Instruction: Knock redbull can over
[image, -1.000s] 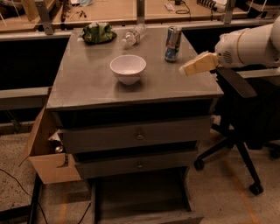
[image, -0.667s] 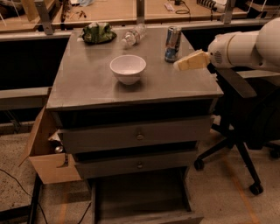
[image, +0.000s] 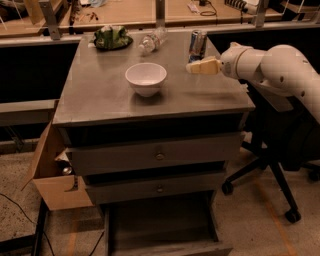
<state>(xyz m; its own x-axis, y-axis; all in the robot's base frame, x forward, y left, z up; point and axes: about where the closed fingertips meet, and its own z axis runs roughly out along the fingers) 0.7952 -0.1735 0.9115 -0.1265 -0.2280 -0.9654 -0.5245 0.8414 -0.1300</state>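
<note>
Grey cabinet worktop (image: 100, 95) holds the redbull can (image: 197, 45) upright near its far right corner, with a white bowl (image: 146, 78) toward the middle. Over the right edge, the gripper (image: 192, 69) hangs with jaws open, its tips just in front of the can; whether they touch cannot be told.

My gripper (image: 196, 67) hangs over the right rear part of the grey cabinet top (image: 100, 95), just in front of the redbull can (image: 197, 44), which stands upright near the back edge. Whether I touch the can, I cannot tell. The white bowl (image: 146, 77) sits upright near the middle of the top. At the back a clear plastic bottle (image: 152, 41) lies on its side. Left of it rests what looks like a crumpled green bag (image: 111, 37), well apart from the bowl.
</note>
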